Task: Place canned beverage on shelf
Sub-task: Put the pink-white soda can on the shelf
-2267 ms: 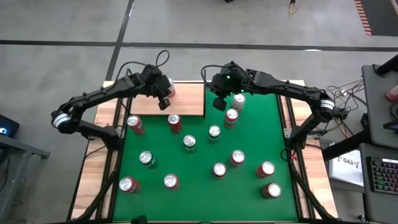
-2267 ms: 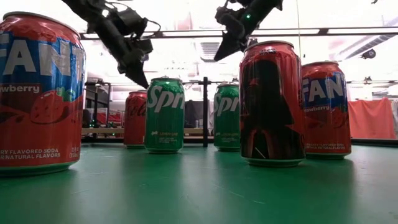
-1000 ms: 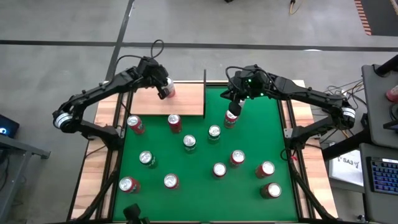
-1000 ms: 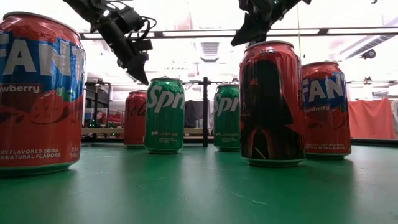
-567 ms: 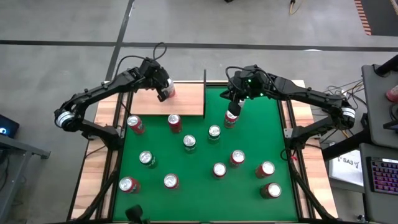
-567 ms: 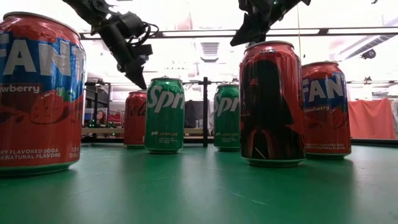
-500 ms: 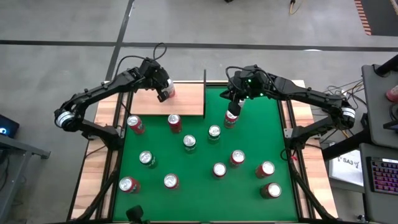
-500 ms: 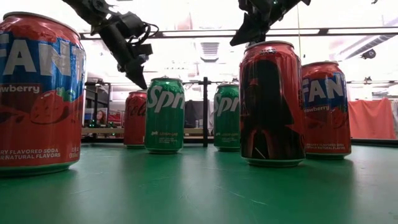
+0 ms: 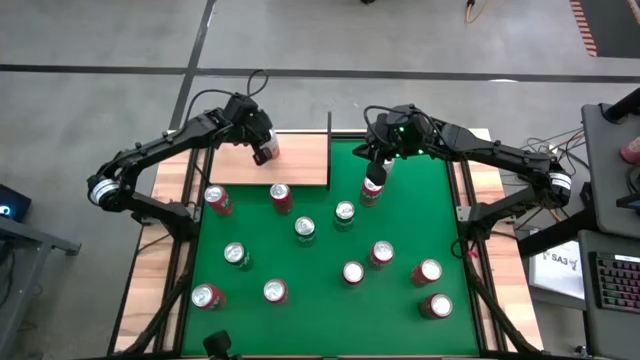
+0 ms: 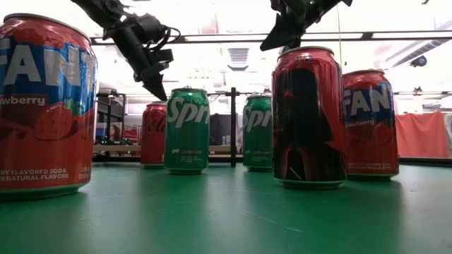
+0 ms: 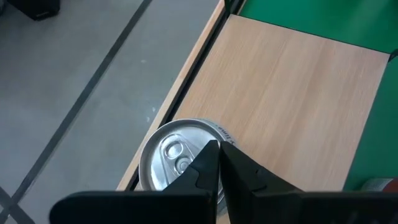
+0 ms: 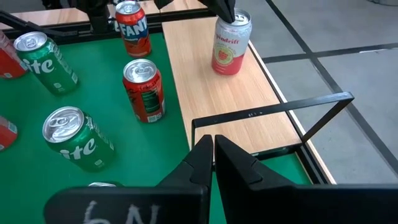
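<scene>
A pink-and-white can (image 12: 230,43) stands upright on the pale wood shelf (image 9: 300,165) at the table's far left, near the shelf's far edge. My left gripper (image 12: 226,14) is shut and slants down with its tips at the can's silver top (image 11: 177,158). My right gripper (image 12: 212,146) is shut and holds nothing. It hovers over the green felt (image 9: 400,230) right of the shelf's black rod frame (image 12: 273,112). Seen in the low view, it hangs above a dark red can (image 10: 307,116). My left gripper's shut fingertips (image 11: 214,155) come slanting from above to the near side of the shelf can's top. Whether they rest on the lid or stand just over it, I cannot tell. The can stands upright on its base on the shelf.
Several red and green cans stand scattered on the felt, among them a red can (image 12: 144,90) and a Fanta can (image 12: 132,25) just before the shelf's near edge. Most of the shelf panel (image 11: 292,93) is bare wood. Wooden strips (image 9: 165,260) border the table.
My left gripper has shifted slightly by the shelf can. The can has not moved.
</scene>
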`<state>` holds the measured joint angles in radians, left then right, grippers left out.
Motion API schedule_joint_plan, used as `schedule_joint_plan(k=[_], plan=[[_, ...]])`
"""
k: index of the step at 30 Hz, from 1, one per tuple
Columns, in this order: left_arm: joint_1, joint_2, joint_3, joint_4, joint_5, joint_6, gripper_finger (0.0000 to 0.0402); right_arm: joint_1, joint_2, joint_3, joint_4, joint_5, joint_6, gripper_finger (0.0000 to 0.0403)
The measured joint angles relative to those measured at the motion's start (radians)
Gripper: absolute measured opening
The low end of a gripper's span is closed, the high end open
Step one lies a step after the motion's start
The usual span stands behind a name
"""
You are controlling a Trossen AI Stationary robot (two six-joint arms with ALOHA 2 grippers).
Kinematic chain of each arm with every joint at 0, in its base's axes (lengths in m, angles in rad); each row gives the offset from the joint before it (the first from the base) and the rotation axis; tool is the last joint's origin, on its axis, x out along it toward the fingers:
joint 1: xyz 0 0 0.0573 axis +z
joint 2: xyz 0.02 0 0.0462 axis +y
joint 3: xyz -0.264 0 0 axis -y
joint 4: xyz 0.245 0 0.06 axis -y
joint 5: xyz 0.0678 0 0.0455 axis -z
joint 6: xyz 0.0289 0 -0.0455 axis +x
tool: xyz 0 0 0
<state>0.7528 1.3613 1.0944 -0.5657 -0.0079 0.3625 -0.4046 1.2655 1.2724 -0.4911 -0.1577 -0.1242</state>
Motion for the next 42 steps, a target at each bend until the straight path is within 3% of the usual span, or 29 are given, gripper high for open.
schedule_joint_plan(k=[22,31,42], plan=[[0.002,0.015,0.036,-0.072,0.003,0.05,0.0,0.0,0.0,-0.001,0.002,0.0,0.001,0.0009],[0.002,0.014,0.036,-0.079,0.079,0.149,0.0,0.0,0.0,-0.001,0.003,0.001,0.001,0.0009],[0.003,0.007,0.043,-0.075,0.079,0.112,0.0,0.0,0.0,-0.002,0.01,0.001,0.019,0.0009]])
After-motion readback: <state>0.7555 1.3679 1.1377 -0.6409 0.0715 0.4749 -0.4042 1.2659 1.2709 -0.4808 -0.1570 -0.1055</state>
